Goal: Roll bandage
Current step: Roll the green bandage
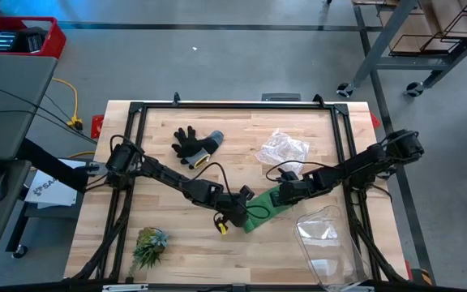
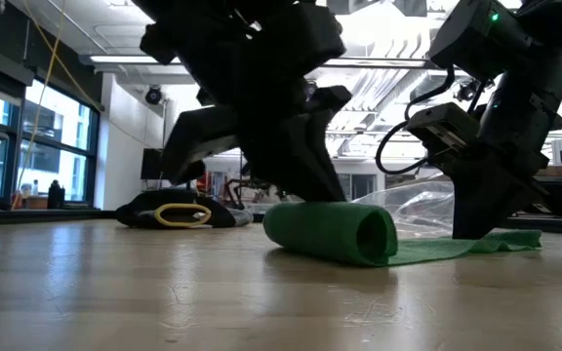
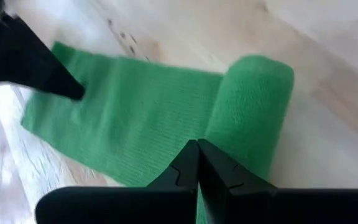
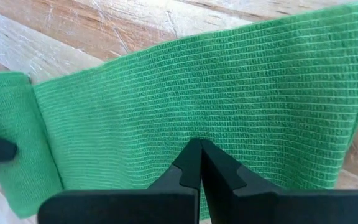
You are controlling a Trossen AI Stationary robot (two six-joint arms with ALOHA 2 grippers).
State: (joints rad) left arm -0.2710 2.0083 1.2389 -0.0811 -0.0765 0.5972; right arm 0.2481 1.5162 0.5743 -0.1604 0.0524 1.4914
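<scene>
The bandage [image 1: 264, 212] is lying near the middle of the wooden surface [image 1: 185, 259], partly rolled: one end is wound into a short green cylinder [image 2: 332, 232], and the rest is stretching away from it as a flat strip [image 2: 476, 244] on the wood.

The left gripper [image 1: 235, 212] is sitting at the rolled end with its fingers clenched together and nothing between them; in its wrist view the closed tips [image 3: 197, 163] are resting right against the side of the roll [image 3: 253, 106]. The right gripper [image 1: 286, 193] is standing over the flat end of the strip, also clenched with nothing pinched (its closed tips [image 4: 199, 162] are pressing down on the flat green fabric [image 4: 229, 93]). The low view is showing both dark arms coming down onto the bandage from above.

Elsewhere on the surface, a black-and-grey glove [image 1: 194, 146] is lying toward the far side, a crumpled clear plastic wrapper [image 1: 283, 149] is sitting beside it, a clear plastic container [image 1: 327, 242] is resting near the right front corner, and a spiky green plant tuft [image 1: 149, 246] is lying near the left front.
</scene>
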